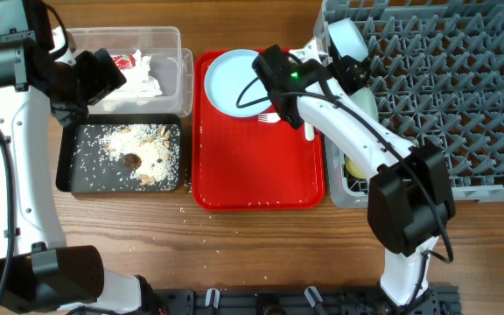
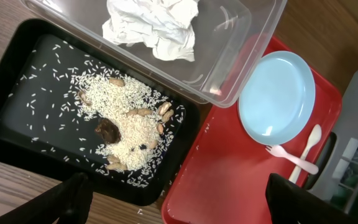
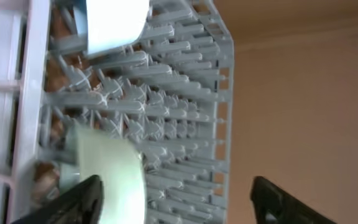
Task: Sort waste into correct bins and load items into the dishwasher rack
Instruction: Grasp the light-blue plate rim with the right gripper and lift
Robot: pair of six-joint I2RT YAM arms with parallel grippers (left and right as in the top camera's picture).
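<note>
A light blue plate [image 1: 234,80] lies at the back of the red tray [image 1: 256,179], with a white fork [image 1: 268,117] and a white spoon [image 1: 308,130] beside it. The plate [image 2: 276,98], fork [image 2: 291,158] and spoon [image 2: 306,147] also show in the left wrist view. My left gripper [image 1: 112,74] is open and empty above the clear bin and black tray [image 2: 185,208]. My right gripper [image 1: 353,66] is open at the left edge of the grey dishwasher rack [image 1: 462,105]. In the right wrist view [image 3: 179,202] a pale green cup [image 3: 114,177] stands in the rack next to its left finger.
A black tray [image 1: 73,157] holds rice and food scraps [image 2: 123,127]. The clear bin [image 1: 178,44] holds crumpled paper [image 2: 154,25] and a red wrapper. A white cup [image 1: 346,35] sits in the rack's back left corner. The rack's front left corner holds a yellowish item.
</note>
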